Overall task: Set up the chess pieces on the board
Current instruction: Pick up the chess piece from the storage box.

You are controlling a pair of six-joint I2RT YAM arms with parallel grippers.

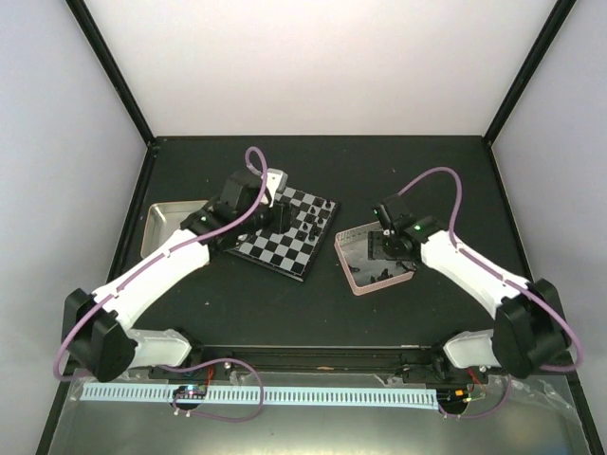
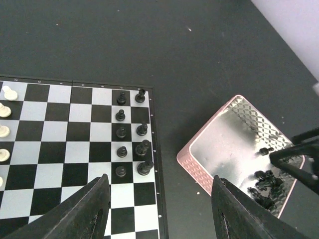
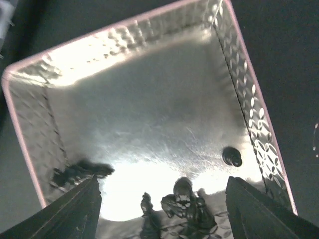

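My left gripper [image 2: 160,191] hangs over the near part of the board [image 2: 60,164], its two fingers spread wide with nothing between them. My right gripper [image 3: 163,189] is held above the pink-rimmed tin [image 3: 249,107], fingers likewise parted and holding nothing.

Inside that tin lie loose black chess pieces [image 3: 185,200]. A small heap sits just ahead of my right fingers, one piece is alone toward the right wall, and a dark clump lies by the left wall.

On the board, about nine black pieces stand in two files along the right edge, with one gap in the outer file and the squares nearest me bare. White pieces [image 2: 4,131] line the opposite edge, partly out of view. I judge the black side a little over half placed.

The standing pieces are packed closely, so setting more beside them risks knocking one over. The tin's walls crowd a grasp near its corners.

Farther left on the table [image 1: 398,175] sits a second tin [image 1: 156,213]. I cannot tell what is in it.
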